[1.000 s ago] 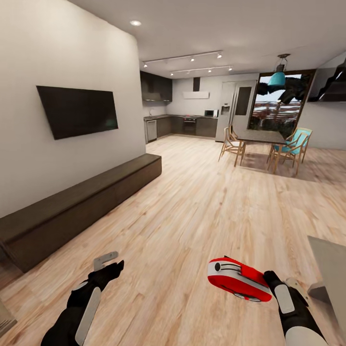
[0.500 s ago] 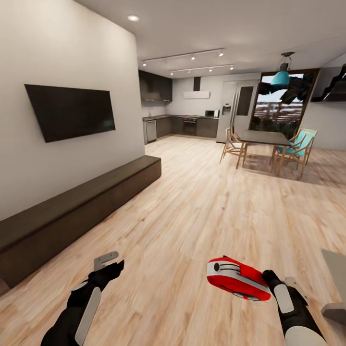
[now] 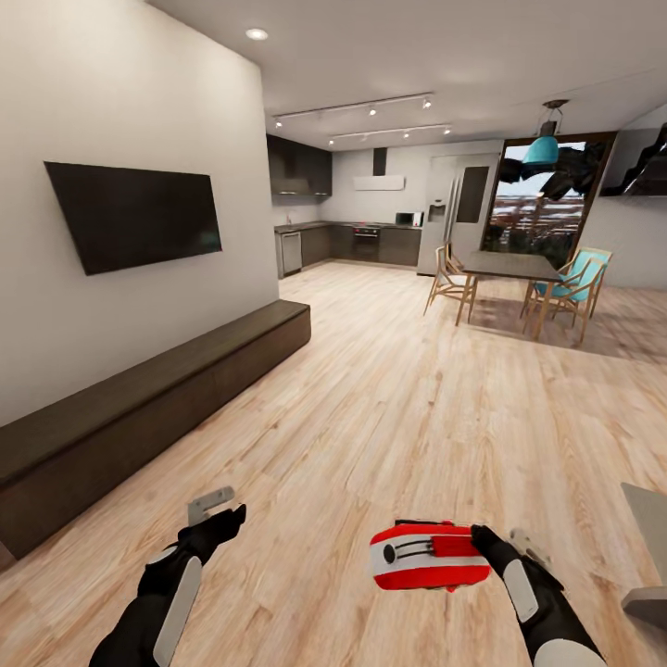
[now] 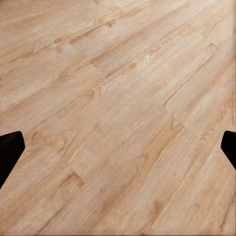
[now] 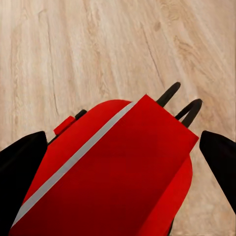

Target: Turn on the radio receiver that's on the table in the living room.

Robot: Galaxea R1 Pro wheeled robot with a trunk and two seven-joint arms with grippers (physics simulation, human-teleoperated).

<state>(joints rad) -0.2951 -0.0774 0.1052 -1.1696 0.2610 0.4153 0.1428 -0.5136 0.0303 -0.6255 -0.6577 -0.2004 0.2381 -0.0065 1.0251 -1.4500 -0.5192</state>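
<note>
head view, living room with kitchen beyond: radio receiver (image 3: 429, 557), glossy red with a white band and white end panel, carried in the right pincer (image 3: 484, 545) low over the wood floor (image 3: 389, 408), off the table (image 3: 648, 519), of which a grey corner shows at the right edge. right pincer: clenched on the radio's end, its fingers flanking the red body in the right wrist view (image 5: 113, 182), casing lying roughly level with its banded face turned to the head camera; judged to be held so that its controls can be reached. left pincer (image 3: 215, 509): released, holding nothing, hanging over bare floorboards, fingertips (image 4: 10, 150) wide apart at the picture's edges; judged free to press the switch. other items: wall-mounted television (image 3: 134, 215), long dark low bench cabinet (image 3: 139, 408) below it, dining table (image 3: 505, 266) with wooden chairs, teal pendant lamp (image 3: 545, 148). whether the radio is on cannot be told.
</note>
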